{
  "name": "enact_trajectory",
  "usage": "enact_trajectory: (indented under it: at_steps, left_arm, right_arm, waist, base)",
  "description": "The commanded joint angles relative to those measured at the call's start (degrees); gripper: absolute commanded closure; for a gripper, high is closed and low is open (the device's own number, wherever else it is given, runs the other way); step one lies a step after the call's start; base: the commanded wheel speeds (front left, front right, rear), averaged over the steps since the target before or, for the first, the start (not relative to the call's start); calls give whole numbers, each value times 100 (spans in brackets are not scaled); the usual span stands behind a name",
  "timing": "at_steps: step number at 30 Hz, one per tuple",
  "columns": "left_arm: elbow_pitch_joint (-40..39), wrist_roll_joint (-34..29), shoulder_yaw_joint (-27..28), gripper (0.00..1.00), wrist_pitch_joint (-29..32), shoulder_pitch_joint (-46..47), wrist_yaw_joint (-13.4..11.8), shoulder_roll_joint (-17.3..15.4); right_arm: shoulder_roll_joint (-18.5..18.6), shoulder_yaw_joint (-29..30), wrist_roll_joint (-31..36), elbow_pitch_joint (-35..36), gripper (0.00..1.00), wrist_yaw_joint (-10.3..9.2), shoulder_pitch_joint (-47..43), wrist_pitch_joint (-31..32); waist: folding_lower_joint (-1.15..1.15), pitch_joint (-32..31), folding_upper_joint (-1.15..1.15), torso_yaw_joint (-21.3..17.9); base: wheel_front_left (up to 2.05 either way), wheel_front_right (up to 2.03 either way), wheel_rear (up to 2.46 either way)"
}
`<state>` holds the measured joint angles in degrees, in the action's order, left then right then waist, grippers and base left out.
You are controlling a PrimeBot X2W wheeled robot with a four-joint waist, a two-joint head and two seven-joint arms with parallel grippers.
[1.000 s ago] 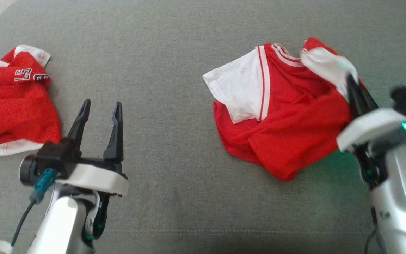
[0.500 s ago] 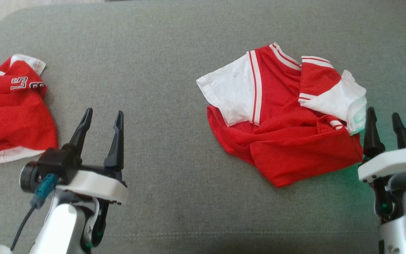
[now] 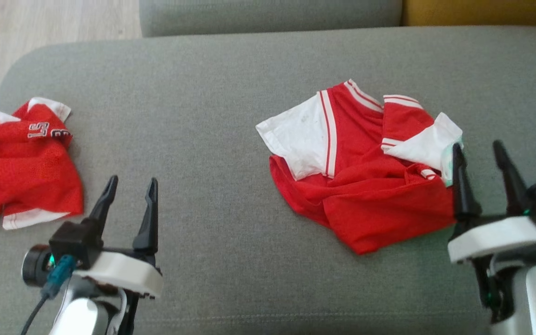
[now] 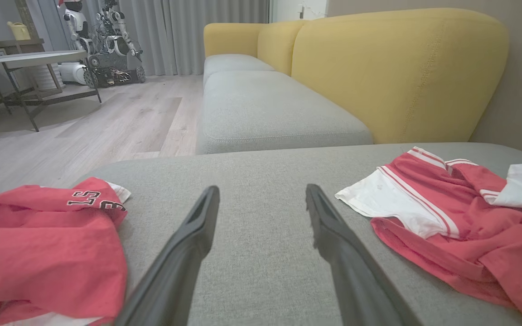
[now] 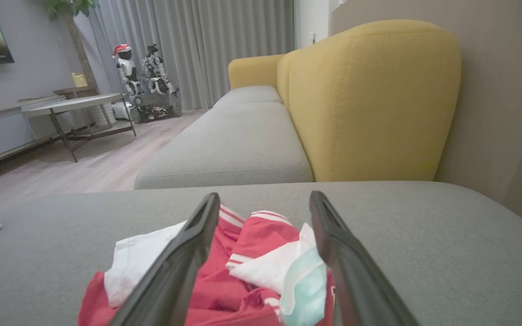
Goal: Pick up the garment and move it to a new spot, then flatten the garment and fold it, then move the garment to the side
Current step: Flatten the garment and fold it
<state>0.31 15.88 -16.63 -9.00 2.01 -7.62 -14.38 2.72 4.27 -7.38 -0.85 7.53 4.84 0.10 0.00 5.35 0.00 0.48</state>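
Both claws are pictured open and empty above the near edge of a grey sofa seat: the left claw over bare fabric, the right claw at the right end of the crumpled red-and-white shirt. The shirt is spread on the seat's right half, ahead and to the left of that claw, with its longer side running roughly left to right. The right arm is judged far the nearer. The left claw is placed well apart, closer to a second red shirt heaped at the left end. A yellow backrest is glimpsed beyond.

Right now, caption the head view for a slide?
Left gripper and right gripper open over grey sofa; crumpled shirt beside the right, red jersey far left.
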Motion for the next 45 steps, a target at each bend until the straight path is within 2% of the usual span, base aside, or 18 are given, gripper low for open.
enact_trajectory:
  at_steps: [1,21,24,27,33,35,40,45]
  left_arm:
    - [-229,33,186,0,39,105,-42,-138]
    - [-345,104,53,0,129,69,-62,-143]
    - [-363,79,-143,0,146,281,85,-80]
    - [-328,23,-536,0,219,627,341,98]
    - [173,39,-1550,0,512,1335,1051,687]
    - [408,37,-1902,0,607,1545,1217,843]
    - [1038,262,-2498,0,703,2079,1411,1064]
    - [1802,550,-2734,0,665,2550,1458,1128]
  right_arm:
    - [21,-184,33,300,0,-4,-14,63]
    - [17,-335,-74,476,0,-4,-195,233]
    - [16,-356,-100,504,0,-4,-158,231]
    - [16,-390,-107,540,0,-4,-88,234]
    - [16,-502,-140,610,0,-4,94,222]
    - [16,-559,-148,619,0,-4,175,215]
    - [16,-597,-150,634,0,-4,363,174]
    - [16,-656,-213,590,0,-4,454,86]
  waist:
    - [0,-83,0,-14]
    - [0,-68,0,34]
    - [0,54,0,79]
    - [0,228,0,101]
    - [0,643,0,-22]
    - [0,792,0,-120]
    - [0,1166,0,-383]
    - [0,1395,0,-608]
  base:
    - [0,0,0]
    - [0,0,0]
    - [0,0,0]
    - [0,0,0]
    - [0,0,0]
    - [0,0,0]
    - [0,0,0]
    - [0,0,0]
